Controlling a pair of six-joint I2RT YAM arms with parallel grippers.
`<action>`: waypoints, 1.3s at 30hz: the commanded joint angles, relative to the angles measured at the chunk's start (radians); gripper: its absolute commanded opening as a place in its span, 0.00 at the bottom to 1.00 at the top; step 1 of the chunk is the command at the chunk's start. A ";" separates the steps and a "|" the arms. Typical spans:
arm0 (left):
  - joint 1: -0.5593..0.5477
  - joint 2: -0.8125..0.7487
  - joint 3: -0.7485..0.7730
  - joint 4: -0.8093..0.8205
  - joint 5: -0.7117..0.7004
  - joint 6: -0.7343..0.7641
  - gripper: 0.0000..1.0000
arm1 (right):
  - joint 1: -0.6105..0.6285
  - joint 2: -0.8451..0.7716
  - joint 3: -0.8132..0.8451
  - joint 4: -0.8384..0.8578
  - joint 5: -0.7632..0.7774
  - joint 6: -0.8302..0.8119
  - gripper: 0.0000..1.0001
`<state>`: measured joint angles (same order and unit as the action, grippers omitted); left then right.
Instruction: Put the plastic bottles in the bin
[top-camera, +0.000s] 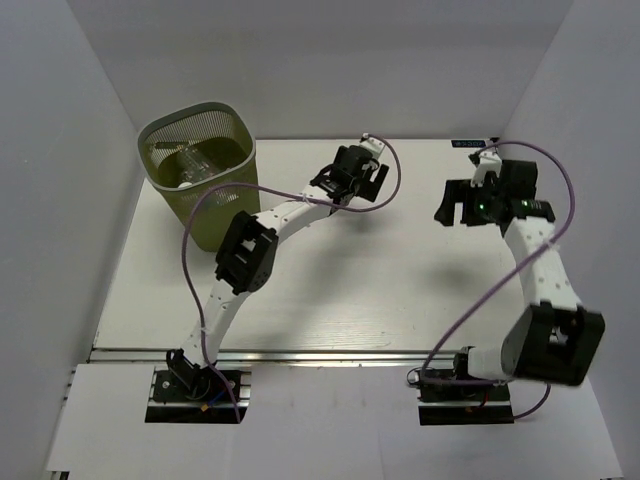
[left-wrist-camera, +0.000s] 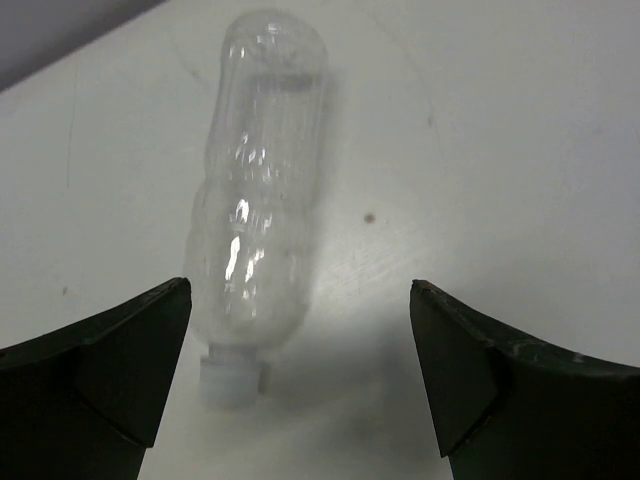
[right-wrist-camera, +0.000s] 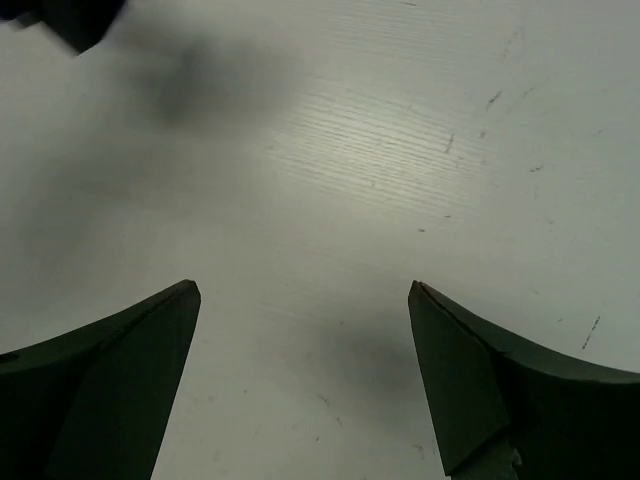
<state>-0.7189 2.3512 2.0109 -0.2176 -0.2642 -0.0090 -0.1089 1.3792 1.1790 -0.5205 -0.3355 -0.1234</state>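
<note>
Worktop (top-camera: 400, 290): white and flat. The right wrist view most clearly shows its fine wood grain and small dark scuffs.

Bin (top-camera: 215, 205): olive-green wire mesh with a rounded-square rim, tapering downward. It stands at the far-left corner of the worktop. Only the top view shows it and looks inside, where clear bottles (top-camera: 190, 165) lie at the bottom; the count is unclear.

Left pincer (left-wrist-camera: 300, 290): wide open, gripping nothing, with dark matte fingers at either side of its own view.

Loose bottle (left-wrist-camera: 262, 180): seen only in the left wrist view, lying on its side on the worktop ahead of the open fingers, nearer the left one. It is clear thin plastic, crinkled and waisted, with glossy highlights. In the top view the left wrist hides it.

Right pincer (right-wrist-camera: 303, 285): wide open, with nothing between the fingers, over bare worktop on the right side and well apart from the bin.

Cap (left-wrist-camera: 235, 380): white and ribbed, on the loose bottle's end nearest the camera.

Dark blur (right-wrist-camera: 60, 20): in the corner of the right wrist view; cannot tell what it is.
</note>
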 joint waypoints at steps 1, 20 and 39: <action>0.009 0.122 0.187 -0.065 -0.078 0.024 1.00 | 0.003 -0.212 -0.028 0.030 -0.117 -0.058 0.90; 0.009 0.198 0.149 -0.028 -0.098 0.080 0.30 | -0.037 -0.477 -0.274 -0.021 -0.120 0.018 0.90; 0.009 -0.793 -0.392 0.080 -0.018 -0.016 0.00 | -0.037 -0.519 -0.436 0.014 -0.195 -0.050 0.37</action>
<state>-0.7105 1.8385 1.6268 -0.1558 -0.2485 -0.0177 -0.1429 0.8719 0.7677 -0.5461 -0.4904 -0.1516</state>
